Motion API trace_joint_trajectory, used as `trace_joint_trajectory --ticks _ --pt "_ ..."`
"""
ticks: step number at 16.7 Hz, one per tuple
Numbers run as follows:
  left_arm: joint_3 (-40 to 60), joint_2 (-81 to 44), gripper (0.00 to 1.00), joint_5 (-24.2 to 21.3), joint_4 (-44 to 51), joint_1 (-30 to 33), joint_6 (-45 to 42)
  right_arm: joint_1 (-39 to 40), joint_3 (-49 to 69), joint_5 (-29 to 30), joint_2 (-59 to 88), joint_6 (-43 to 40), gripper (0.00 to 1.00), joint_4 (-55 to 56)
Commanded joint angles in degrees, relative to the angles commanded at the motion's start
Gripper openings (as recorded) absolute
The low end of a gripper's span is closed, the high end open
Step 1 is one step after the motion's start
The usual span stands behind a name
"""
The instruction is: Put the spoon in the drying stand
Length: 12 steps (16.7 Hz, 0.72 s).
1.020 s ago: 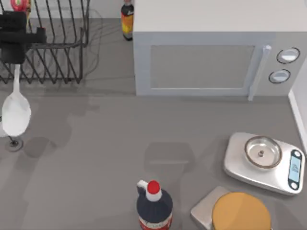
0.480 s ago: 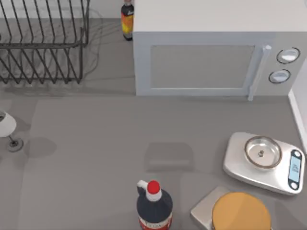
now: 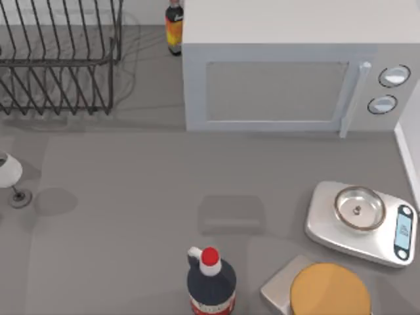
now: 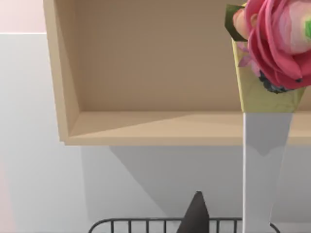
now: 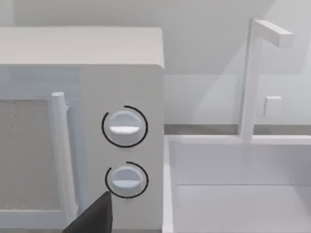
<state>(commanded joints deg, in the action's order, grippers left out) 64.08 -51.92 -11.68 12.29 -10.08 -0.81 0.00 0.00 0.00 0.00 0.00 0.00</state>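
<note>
The drying stand (image 3: 59,62), a black wire rack, stands at the table's back left, and its left end runs off the top view. In the left wrist view the spoon's white handle (image 4: 257,184) rises upright above the drying stand's top rim (image 4: 146,222), with its pink-red and yellow knob (image 4: 272,43) at the top. A dark tip of my left gripper (image 4: 197,216) sits beside that handle. I cannot tell whether the two touch. The spoon's bowl is hidden. A dark tip of my right gripper (image 5: 97,216) faces the microwave's knobs (image 5: 124,127).
A white microwave (image 3: 275,85) fills the back middle, with a sauce bottle (image 3: 173,26) to its left. A small wine glass (image 3: 8,172) stands at the left edge. At the front are a dark red-capped bottle (image 3: 210,279), a kitchen scale (image 3: 361,223) and an orange-topped block (image 3: 328,289). A wooden shelf (image 4: 146,73) hangs above the rack.
A second ago my left gripper held the spoon, bowl down, in front of the rack at the top view's left. Arm and spoon have since left that view.
</note>
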Motion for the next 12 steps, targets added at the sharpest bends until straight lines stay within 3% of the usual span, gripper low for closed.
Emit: trace_joint_trajectory --ticks 5,12 --pt "-0.8 -11.6 0.0 1.0 -12.2 1.1 0.0 0.0 0.0 0.0 0.0 0.0 1.0 0.0" --pt "-6.6 -36.7 0.0 3.7 -44.2 4.2 -0.3 0.0 0.0 0.0 0.0 0.0 1.0 0.0"
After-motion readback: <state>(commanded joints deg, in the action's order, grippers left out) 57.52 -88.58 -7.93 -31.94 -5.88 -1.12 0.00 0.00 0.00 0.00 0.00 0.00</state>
